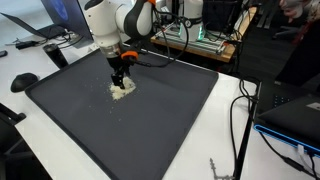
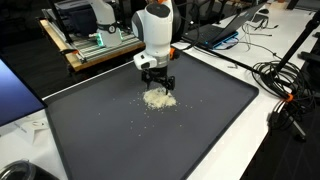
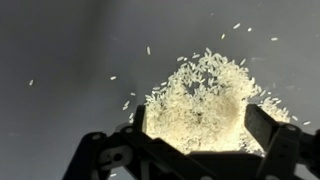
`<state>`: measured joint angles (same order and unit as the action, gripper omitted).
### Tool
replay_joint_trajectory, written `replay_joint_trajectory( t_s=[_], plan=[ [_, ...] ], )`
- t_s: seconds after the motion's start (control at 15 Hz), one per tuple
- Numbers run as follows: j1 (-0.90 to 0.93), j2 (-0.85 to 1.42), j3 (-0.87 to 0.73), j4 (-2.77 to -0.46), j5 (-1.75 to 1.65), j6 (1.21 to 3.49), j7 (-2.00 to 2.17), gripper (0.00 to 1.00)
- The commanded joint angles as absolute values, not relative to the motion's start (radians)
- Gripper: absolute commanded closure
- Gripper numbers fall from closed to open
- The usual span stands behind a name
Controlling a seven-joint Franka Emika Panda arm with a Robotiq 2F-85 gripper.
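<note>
A small heap of pale rice-like grains (image 3: 200, 100) lies on a dark grey mat (image 1: 160, 130), with loose grains scattered around it. In both exterior views the heap (image 1: 122, 88) (image 2: 158, 98) sits directly under the gripper (image 1: 120, 78) (image 2: 157, 84). In the wrist view the gripper (image 3: 198, 122) stands open, its two dark fingers (image 3: 262, 125) straddling the near part of the heap, low over the mat. Nothing is held between them.
The mat (image 2: 150, 130) covers most of a white table. A wooden cart with electronics (image 2: 95, 40) stands behind, cables (image 2: 285, 95) lie at one side, and a laptop (image 1: 295, 115) and a mouse (image 1: 25, 82) rest beside the mat.
</note>
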<state>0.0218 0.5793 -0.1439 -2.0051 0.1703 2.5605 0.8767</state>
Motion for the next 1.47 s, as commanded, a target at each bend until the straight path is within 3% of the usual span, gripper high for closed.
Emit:
replay_joint_trajectory(
  t_s=[0.0, 1.4],
  plan=[
    [0.036, 0.581, -0.149, -2.039, 0.199, 2.638, 0.914, 0.00],
    [0.060, 0.651, -0.192, -1.918, 0.120, 2.543, 0.957, 0.00]
  ],
)
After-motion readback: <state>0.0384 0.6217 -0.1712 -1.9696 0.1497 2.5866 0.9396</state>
